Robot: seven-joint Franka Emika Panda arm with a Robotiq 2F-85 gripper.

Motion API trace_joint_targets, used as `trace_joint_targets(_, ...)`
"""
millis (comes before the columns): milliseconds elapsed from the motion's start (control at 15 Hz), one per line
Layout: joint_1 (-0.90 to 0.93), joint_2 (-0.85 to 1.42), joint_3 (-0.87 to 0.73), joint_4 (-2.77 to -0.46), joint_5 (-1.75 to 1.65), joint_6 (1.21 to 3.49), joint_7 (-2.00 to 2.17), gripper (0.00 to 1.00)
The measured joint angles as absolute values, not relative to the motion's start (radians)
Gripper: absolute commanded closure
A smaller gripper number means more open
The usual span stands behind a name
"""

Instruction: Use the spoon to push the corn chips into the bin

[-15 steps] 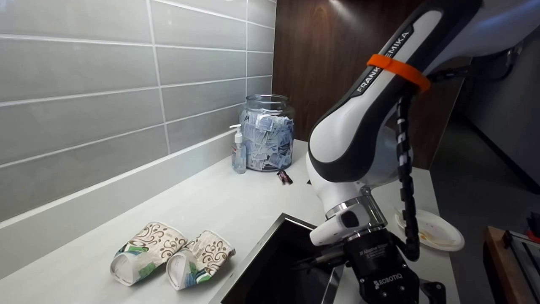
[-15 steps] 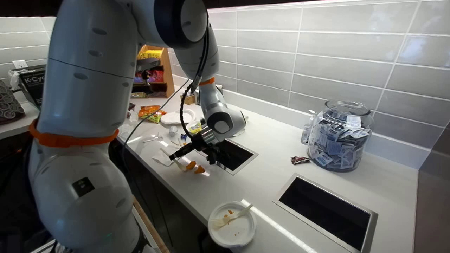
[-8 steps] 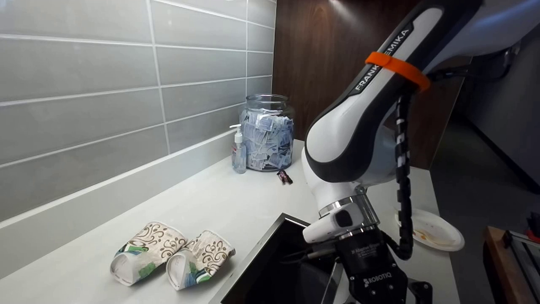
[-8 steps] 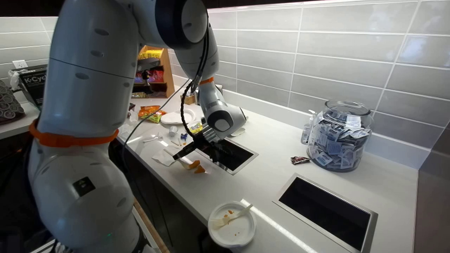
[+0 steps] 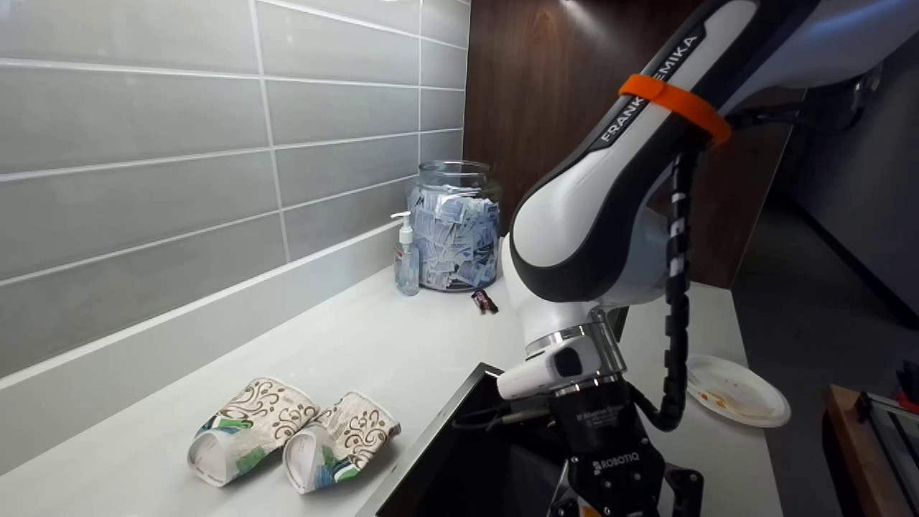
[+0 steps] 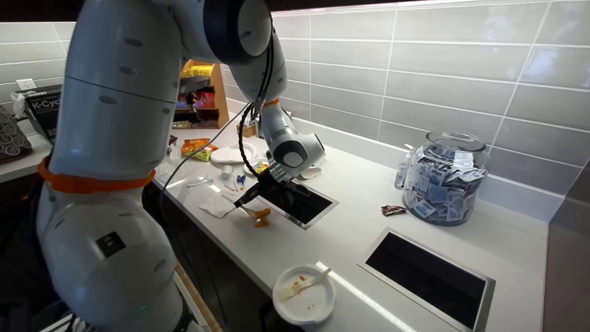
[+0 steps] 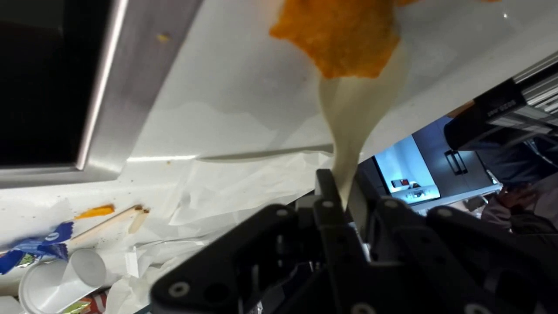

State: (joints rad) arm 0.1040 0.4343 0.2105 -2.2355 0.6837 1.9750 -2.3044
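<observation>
The pale cream spoon (image 7: 353,113) has its handle held between the fingertips of my gripper (image 7: 342,192), its bowl pointing away. An orange corn chip (image 7: 340,35) is at the bowl and covers its tip. In an exterior view the gripper (image 6: 238,203) is low over the counter, with the spoon (image 6: 248,211) against one orange chip (image 6: 263,212); another chip (image 6: 262,223) lies just beside it. The bin is a dark opening with a metal rim (image 6: 318,220) just beyond the chips; its rim (image 7: 139,87) also shows in the wrist view, left of the spoon.
A white plate (image 6: 302,316) with a fork sits near the counter edge. A second framed opening (image 6: 428,272) and a glass jar (image 6: 445,180) stand farther right. A napkin (image 6: 214,205) lies beside the gripper. Two patterned paper cups (image 5: 251,431) lie near the bin.
My gripper and the spoon have moved toward the bin. One chip has slid with the spoon, closer to the bin's rim. The other chip has shifted only slightly.
</observation>
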Motion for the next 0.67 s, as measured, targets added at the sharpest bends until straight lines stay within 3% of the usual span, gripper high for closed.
trace_joint_targets(667, 0.104, 0.442, 0.205, -2.183, 0.615, 2.013, -2.296, 0.97)
